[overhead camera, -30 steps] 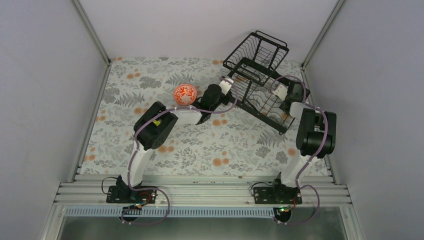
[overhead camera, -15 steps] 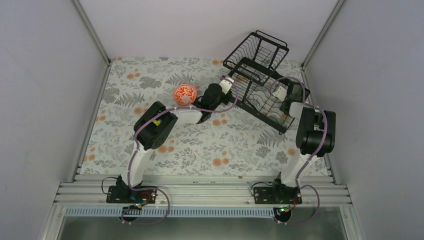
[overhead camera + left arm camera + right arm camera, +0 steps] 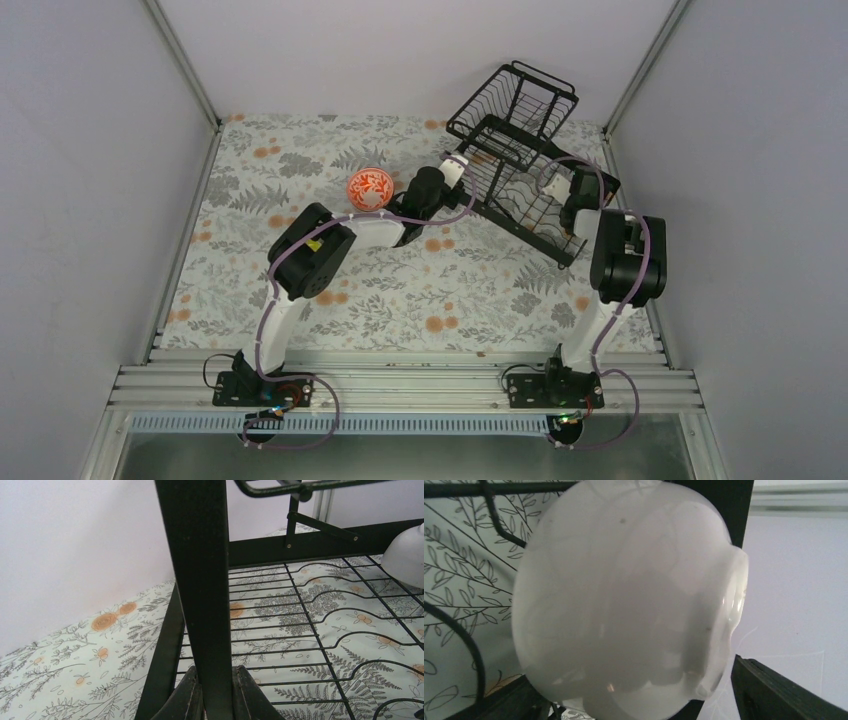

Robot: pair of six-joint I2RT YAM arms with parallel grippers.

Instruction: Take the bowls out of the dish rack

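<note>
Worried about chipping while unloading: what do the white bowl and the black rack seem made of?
The white bowl looks like glazed ceramic, possibly milky glass or melamine: smooth, glossy, with soft reflections. The rack looks like metal with a matte black coating: thin rigid wires, flat bars, small fasteners at the joints.

1. Probably a robotics lab cell — plain pale panel walls (image 3: 90,150) enclose the workspace.
2. Two arm bases (image 3: 243,383) sit on an aluminium rail (image 3: 400,385).
3. A floral cloth (image 3: 400,295) covers the work surface — a homely touch.
</note>
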